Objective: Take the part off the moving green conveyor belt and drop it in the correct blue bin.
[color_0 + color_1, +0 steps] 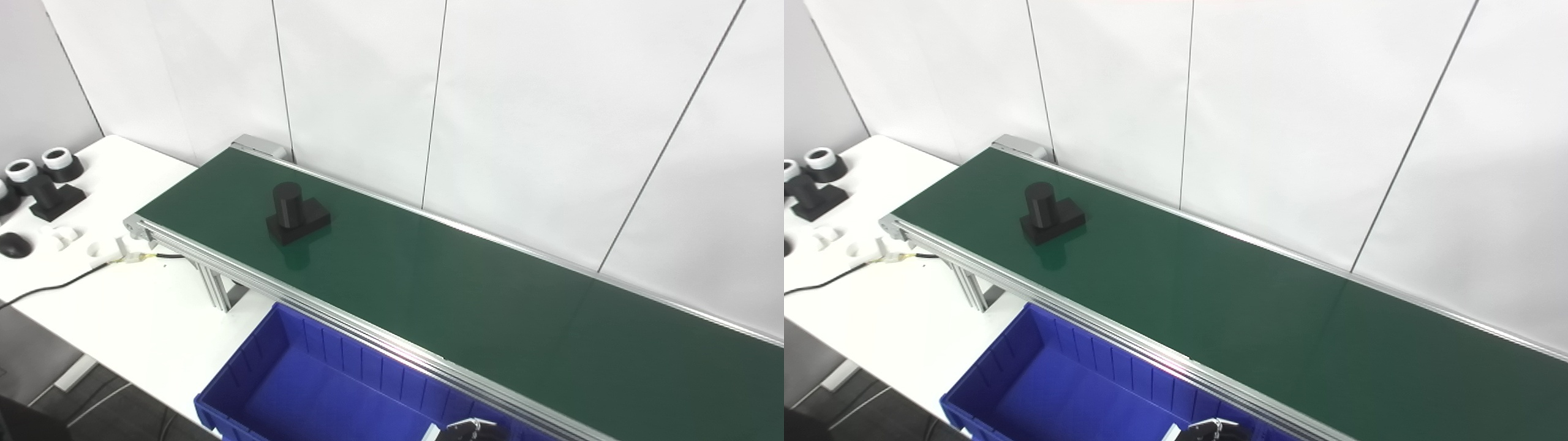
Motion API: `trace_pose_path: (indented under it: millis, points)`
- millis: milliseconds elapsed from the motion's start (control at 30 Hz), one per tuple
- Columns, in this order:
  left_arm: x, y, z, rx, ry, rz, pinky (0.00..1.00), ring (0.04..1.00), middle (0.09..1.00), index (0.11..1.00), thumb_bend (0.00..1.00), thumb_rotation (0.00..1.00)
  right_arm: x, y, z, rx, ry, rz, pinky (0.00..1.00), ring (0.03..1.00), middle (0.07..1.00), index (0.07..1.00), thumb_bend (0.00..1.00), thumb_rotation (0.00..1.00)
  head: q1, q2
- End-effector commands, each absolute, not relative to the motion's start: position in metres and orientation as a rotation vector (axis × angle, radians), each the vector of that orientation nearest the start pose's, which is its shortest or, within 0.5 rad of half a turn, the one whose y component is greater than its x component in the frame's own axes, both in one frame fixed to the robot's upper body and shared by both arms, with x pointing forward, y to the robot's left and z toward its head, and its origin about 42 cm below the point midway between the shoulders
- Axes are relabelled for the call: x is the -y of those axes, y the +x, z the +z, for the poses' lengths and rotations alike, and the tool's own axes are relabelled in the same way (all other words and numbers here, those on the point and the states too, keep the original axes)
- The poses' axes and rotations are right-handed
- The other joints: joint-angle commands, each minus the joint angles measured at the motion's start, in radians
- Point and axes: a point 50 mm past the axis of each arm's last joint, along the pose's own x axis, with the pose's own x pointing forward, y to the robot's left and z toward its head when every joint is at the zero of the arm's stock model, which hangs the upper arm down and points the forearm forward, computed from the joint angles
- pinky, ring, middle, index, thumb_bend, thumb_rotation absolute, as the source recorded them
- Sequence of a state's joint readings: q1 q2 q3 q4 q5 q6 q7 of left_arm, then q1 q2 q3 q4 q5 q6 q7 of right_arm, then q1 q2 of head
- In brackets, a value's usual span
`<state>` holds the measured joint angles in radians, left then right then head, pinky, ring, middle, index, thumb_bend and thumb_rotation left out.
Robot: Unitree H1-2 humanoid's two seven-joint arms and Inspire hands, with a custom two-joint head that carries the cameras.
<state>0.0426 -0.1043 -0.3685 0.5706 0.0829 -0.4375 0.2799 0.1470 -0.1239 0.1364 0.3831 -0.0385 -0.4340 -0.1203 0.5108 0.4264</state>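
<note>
Belt running, and the black part (296, 212), an upright cylinder on a flat rectangular base, is seen standing near the far left end of the green conveyor belt (465, 294), well apart from anything that could grasp it. Only a sliver of one hand (468, 430) is caught at the bottom edge, over the inside of the blue bin (318, 373); which arm it belongs to cannot be told, and neither can the spread of its fingers. Nothing is held that can be seen.

Waiting is judged the step in hand. A good pick would be timed so the part is met within reach, the cylinder closed on from the sides, then lifted clear of the aluminium side rail (343, 318) before being carried to the bin. The tall post could be tipped if it is clipped from above.

Off to the left, the white table (153, 306) carries spare parts: a second black cylinder part (52, 195), white-capped rings (60, 162), small white pieces (61, 235) and a black cable (55, 286). The approach is blocked by none of them; the rail is the only obstacle.
</note>
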Motion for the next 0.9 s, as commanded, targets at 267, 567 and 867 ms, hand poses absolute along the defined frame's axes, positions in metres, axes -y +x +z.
trace_pose_path:
  millis: [267, 567, 867]
  points:
    - [-0.074, 0.218, -0.010, -0.067, -0.014, -0.153, 0.68, 0.692, 0.696, 0.680, 0.76, 0.00, 0.241, 0.205, -0.004, -0.034, -0.159, 0.029, 0.68, 0.796, 0.846, 0.880, 0.42, 0.00, -0.017, 0.009]
    - [-0.075, 0.217, -0.009, -0.065, -0.020, -0.138, 0.69, 0.684, 0.683, 0.671, 0.76, 0.00, 0.236, 0.210, 0.004, -0.004, -0.131, 0.048, 0.66, 0.784, 0.838, 0.870, 0.46, 0.00, -0.038, 0.019]
    - [-0.077, 0.214, -0.008, -0.070, -0.045, -0.127, 0.71, 0.701, 0.700, 0.670, 0.75, 0.00, 0.231, 0.212, 0.008, 0.015, -0.130, 0.056, 0.68, 0.794, 0.842, 0.870, 0.48, 0.03, -0.056, 0.031]
